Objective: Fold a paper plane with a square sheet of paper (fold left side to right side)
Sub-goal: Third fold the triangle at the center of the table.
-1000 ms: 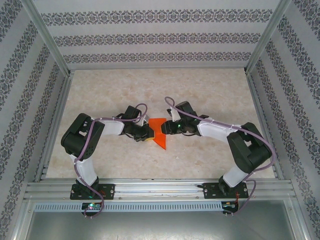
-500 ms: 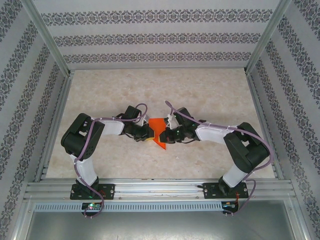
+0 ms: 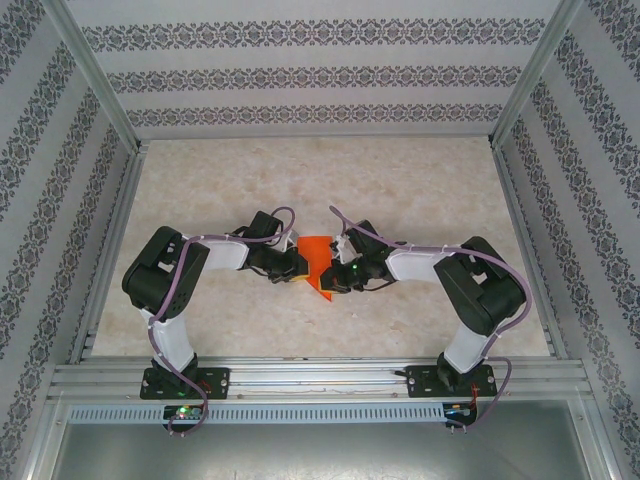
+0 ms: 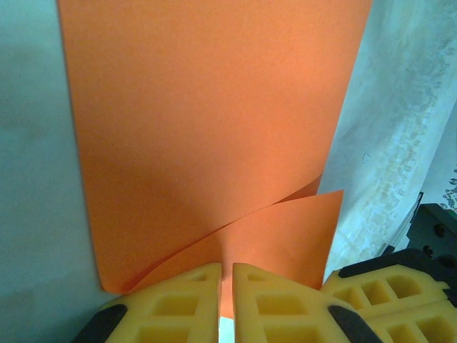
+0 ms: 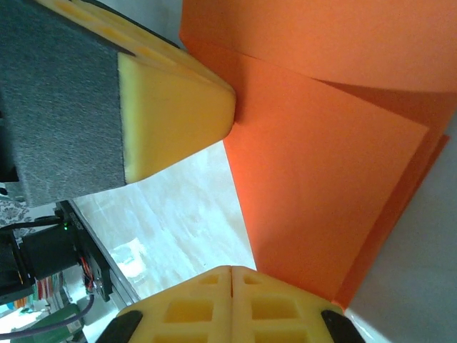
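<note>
- Now closing fully, the right gripper [image 5: 232, 275] is bringing its pads flush together, having narrowed from a part-open stance a second ago. The orange edge is lying right against its tips, but whether it is pinching that edge cannot be told.
- Meanwhile the left gripper [image 4: 226, 275] is keeping its near-shut pinch on the square sheet of paper [image 4: 207, 128], with a sliver of orange showing in the slit between its pads.
- Seen from above, the right gripper is shifting from the sheet's 3 o'clock side toward its 5 o'clock corner, while the left gripper is holding at 9 o'clock.
- The sheet is sitting mid-table [image 3: 420, 190], slightly toward 6 o'clock, with one layer curling over another, so it is part-folded rather than flat.
- By judgement, this closing is starting a grasp or press for carrying the left side over to the right, and no crease is being flattened yet.
</note>
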